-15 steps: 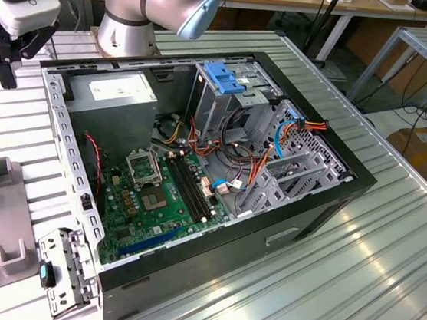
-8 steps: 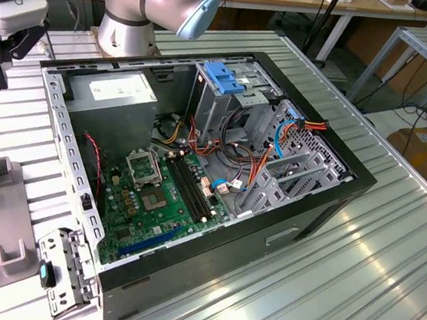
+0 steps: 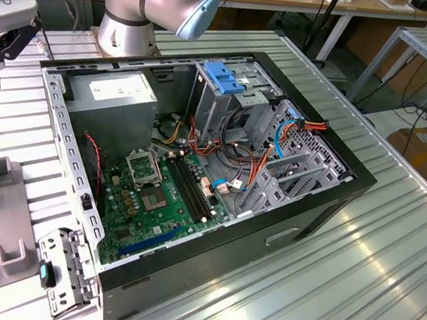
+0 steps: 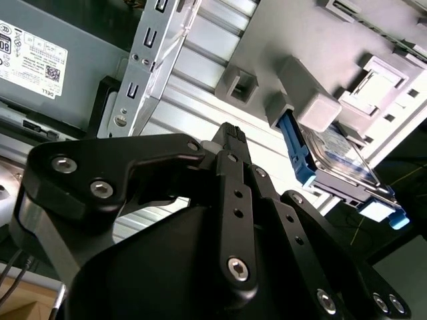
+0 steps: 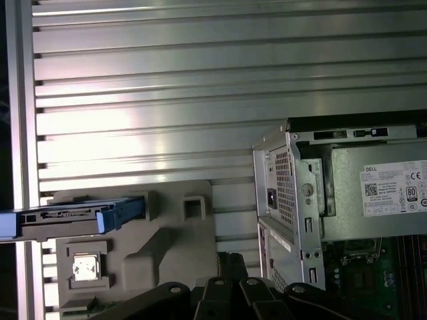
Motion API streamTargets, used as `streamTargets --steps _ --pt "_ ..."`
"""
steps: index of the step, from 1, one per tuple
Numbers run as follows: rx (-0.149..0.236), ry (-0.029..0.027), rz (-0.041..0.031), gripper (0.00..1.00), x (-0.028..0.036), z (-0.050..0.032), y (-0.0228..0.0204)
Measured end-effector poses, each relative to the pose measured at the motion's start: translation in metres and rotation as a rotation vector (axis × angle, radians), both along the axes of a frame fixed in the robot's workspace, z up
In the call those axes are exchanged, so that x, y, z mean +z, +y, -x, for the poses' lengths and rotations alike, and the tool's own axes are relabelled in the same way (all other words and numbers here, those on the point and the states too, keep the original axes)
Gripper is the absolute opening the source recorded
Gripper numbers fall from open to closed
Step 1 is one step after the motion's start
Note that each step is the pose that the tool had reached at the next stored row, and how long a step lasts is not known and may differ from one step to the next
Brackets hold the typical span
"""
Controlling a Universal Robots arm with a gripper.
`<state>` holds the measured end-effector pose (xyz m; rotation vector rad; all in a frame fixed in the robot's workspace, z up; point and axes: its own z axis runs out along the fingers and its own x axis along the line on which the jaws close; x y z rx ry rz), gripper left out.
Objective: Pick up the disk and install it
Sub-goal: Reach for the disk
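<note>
Currently: gripper (image 5: 228, 260) hangs empty, fingers (image 4: 231, 141) together, just outside the computer case (image 3: 187, 259); disk (image 5: 70, 219) stands on edge in fixture (image 5: 167, 243) beside that case. Risk: unopened fingers would knock disk, not straddle it.

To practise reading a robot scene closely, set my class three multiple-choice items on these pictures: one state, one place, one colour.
1. The computer case is: A open; B closed; C upside down.
2. The disk sits: A inside the case; B in the grey holder beside the case; C on a chair.
3. The disk's rails are: A red; B blue; C yellow.
Answers: 1 A, the motherboard shows inside; 2 B, it rests in the holder in both wrist views; 3 B, blue rails frame it.
</note>
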<state>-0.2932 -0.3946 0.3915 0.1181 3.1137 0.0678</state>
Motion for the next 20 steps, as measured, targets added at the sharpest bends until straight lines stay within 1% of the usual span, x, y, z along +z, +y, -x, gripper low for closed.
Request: streamTargets --steps 9,20 --pt "0.0 0.0 0.0 0.11 -0.0001 0.0084 0.0" --pt "0.0 0.0 0.0 0.11 -0.0001 0.021 0.0001"
